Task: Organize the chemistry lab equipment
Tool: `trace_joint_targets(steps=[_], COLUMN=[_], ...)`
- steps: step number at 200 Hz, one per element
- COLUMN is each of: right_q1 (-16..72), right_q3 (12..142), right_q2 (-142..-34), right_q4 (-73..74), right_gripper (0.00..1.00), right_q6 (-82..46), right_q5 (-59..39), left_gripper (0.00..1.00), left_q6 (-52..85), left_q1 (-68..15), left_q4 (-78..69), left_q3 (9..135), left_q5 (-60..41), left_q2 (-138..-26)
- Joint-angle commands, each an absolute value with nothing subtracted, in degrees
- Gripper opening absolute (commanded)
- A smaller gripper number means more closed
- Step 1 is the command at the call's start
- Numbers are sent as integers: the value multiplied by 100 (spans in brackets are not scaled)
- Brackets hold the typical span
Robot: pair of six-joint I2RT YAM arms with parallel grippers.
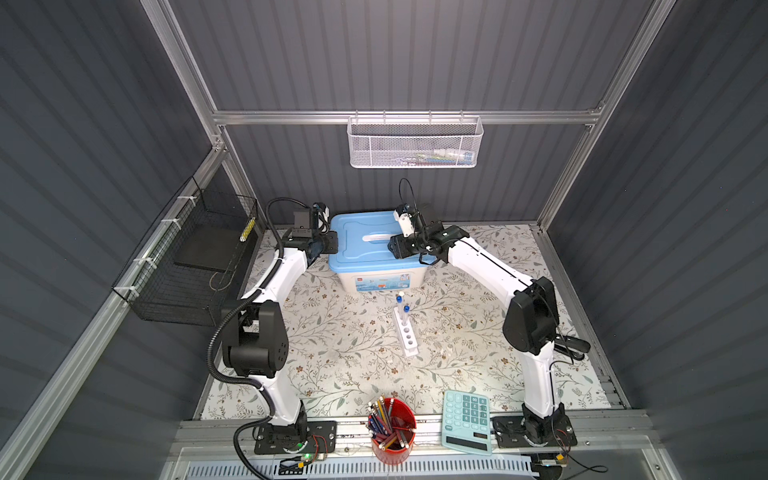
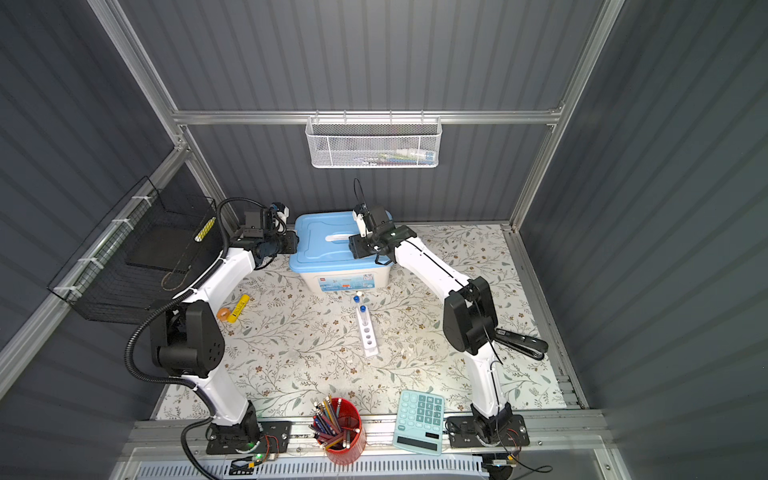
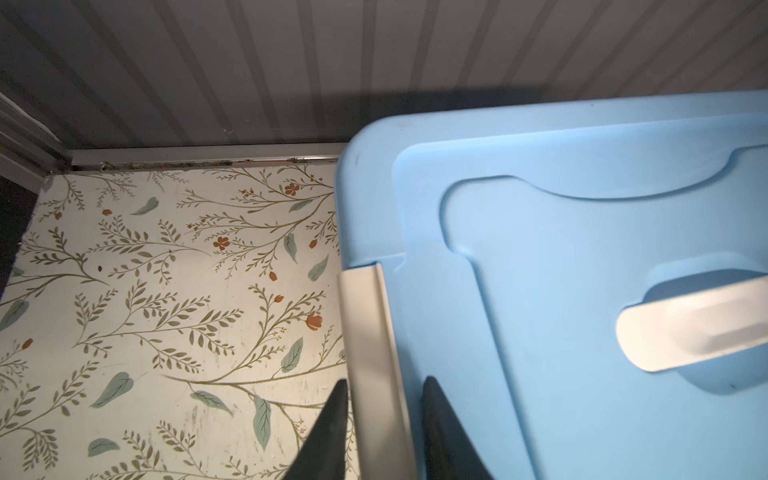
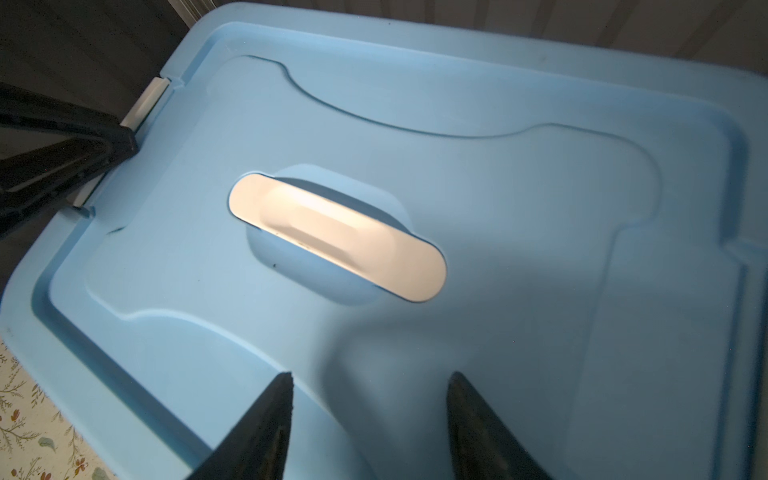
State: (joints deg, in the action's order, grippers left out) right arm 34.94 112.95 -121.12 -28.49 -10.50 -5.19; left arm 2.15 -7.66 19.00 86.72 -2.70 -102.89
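Observation:
Two clear blue-capped test tubes (image 1: 400,300) (image 2: 363,309) stand in the far end of a narrow white rack (image 1: 406,332) (image 2: 367,332) at mid-table. Both grippers are away from them, at a blue-lidded storage box (image 1: 365,241) (image 2: 328,249) at the back. My left gripper (image 3: 386,380) (image 1: 332,243) straddles the white latch (image 3: 365,316) on the lid's left edge. One finger touches the latch and a small gap shows at the other. My right gripper (image 4: 370,374) (image 1: 392,245) hovers open over the right part of the lid, near its white handle (image 4: 336,237), holding nothing.
A red cup of pencils (image 1: 392,428) and a teal calculator (image 1: 466,422) sit at the front edge. A black stapler (image 2: 521,343) lies by the right arm. A yellow marker (image 2: 239,308) and orange roll (image 2: 223,313) lie left. A white mesh basket (image 1: 413,141) and a black wire basket (image 1: 187,257) hang on the walls.

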Motion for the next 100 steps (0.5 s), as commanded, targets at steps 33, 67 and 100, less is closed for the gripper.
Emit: trace_joint_targets(steps=[33,67,100], right_q1=[3579,3577,3572], right_q3=[11022,11043,11344], right_q2=[-12454,-12426,-12428], right_q4=[-3632,-3614,-3728], right_gripper=[60,60,61], right_q6=[-1222,-1179,-1012], right_q5=[-672,-659,-571], left_gripper=[34,62,83], left_q6=[35,133,164], left_q1=[-923,-914,-898], left_q4=[2444,1973,1072], left_q3=[8808,8506,7744], left_q5=[64,-56,-97], left_q2=[-10524,-10031,-9207])
